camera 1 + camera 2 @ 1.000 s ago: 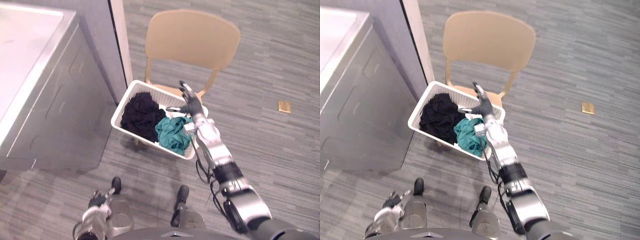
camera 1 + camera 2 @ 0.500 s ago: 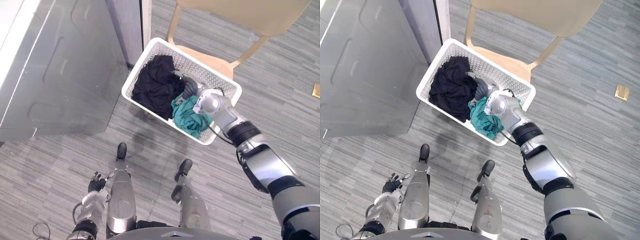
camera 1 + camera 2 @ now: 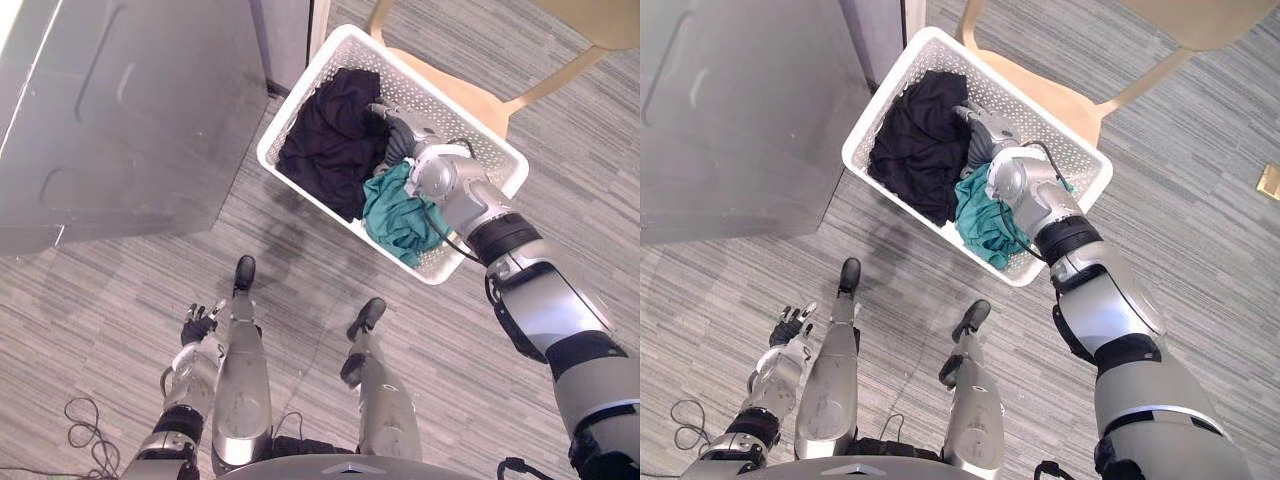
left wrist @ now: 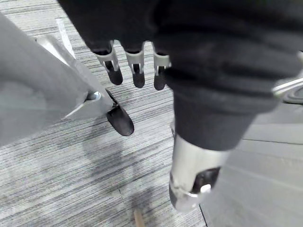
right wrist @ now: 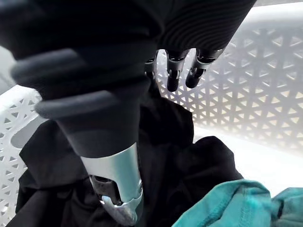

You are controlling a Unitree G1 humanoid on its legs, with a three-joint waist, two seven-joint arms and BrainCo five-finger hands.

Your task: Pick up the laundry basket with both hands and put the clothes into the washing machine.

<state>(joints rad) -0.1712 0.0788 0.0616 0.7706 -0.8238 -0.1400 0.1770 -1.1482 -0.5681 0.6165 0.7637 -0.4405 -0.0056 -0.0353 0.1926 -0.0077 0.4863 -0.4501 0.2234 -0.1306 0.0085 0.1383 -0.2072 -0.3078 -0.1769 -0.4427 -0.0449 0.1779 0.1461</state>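
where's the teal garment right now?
In the left eye view, the teal garment lies in the right end of the white basket, beside the black clothes and just below the right hand.

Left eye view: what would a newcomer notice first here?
The white laundry basket sits on the tan chair, holding black clothes and a teal garment. The right hand reaches in, open over the black clothes; the left hand hangs low, and the grey washing machine stands left of the basket.
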